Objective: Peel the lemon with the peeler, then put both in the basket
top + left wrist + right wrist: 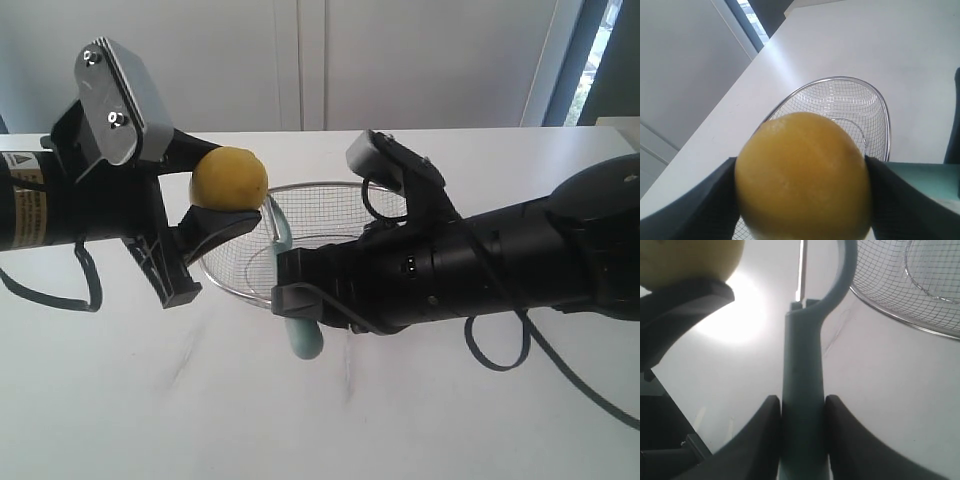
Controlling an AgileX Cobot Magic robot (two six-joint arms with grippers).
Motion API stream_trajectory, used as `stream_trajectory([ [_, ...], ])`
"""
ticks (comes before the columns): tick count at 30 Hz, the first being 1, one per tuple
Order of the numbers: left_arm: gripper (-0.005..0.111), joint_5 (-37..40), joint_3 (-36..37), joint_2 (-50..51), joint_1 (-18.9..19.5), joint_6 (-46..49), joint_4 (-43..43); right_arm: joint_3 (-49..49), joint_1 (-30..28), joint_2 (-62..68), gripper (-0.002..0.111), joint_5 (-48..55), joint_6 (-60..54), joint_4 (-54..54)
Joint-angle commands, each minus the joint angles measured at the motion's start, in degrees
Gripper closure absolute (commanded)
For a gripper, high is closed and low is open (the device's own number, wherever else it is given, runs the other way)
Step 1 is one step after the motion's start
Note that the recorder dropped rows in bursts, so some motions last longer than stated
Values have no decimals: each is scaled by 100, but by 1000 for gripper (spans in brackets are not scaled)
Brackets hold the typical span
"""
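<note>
Yellow lemon (229,176) in wide pinch of left hand (801,200), teal peeler (803,350) in narrow pinch of right hand (802,412).

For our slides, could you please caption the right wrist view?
Right gripper grips the peeler by its handle, head raised near the lemon, basket alongside.

A white table (420,430) stands before a pale panelled wall (430,60).

Wire basket (318,185) on white table (150,400)
</note>
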Motion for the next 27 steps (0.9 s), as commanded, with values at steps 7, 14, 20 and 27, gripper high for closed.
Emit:
stream_trajectory([
  [7, 107, -76, -7, -66, 11, -65, -19, 16, 20, -243, 108, -97, -134, 80],
  [14, 107, -76, -7, -66, 11, -65, -19, 16, 20, -243, 108, -97, -134, 80],
  [20, 107, -76, -7, -66, 11, -65, -19, 16, 20, -254, 108, -95, -134, 80],
  [27, 107, -42, -7, -66, 11, -65, -19, 16, 20, -515, 108, -293, -134, 58],
])
